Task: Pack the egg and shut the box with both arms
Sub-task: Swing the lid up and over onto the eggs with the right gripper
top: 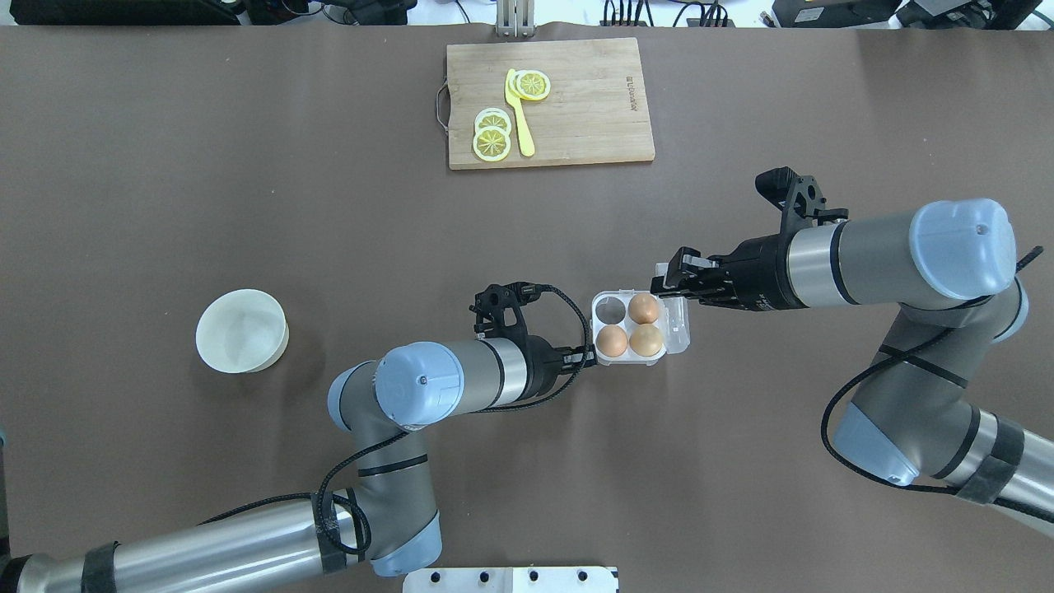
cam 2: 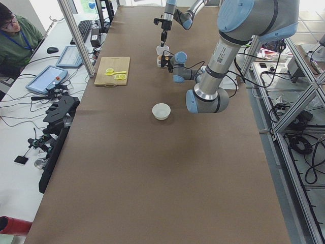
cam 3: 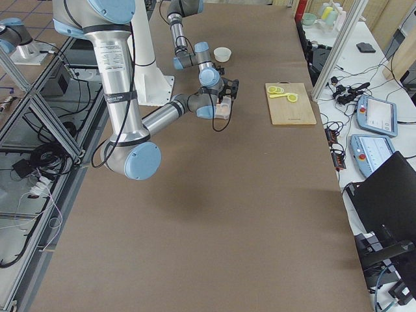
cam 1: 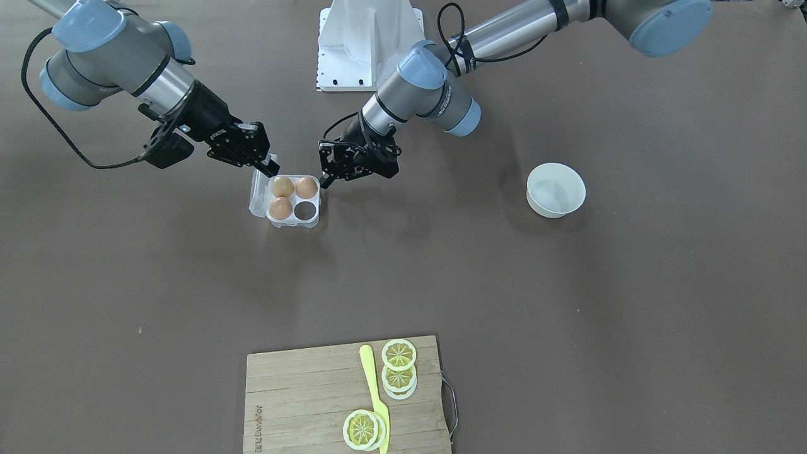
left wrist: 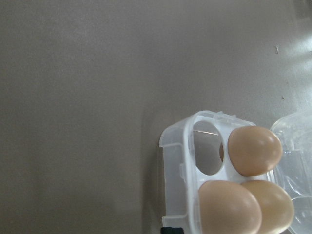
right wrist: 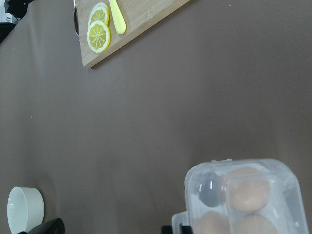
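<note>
Box (left wrist: 171, 185) sits near the table's (top: 247, 165) middle, three eggs (top: 644, 308) seated, one cell (top: 611, 309) empty; left gripper (top: 586, 357), jaws narrow, braces its left edge so right gripper (top: 661, 280), seemingly pinching the tilted-up lid (top: 678, 325), can swing it shut.

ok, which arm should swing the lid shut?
Probably right. The right gripper sits at the open lid on its side of the box; the left gripper is at the opposite wall.

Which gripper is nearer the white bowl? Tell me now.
Left. The left gripper is at the box edge facing the white bowl; the right gripper is beyond the box, on its far side.
</note>
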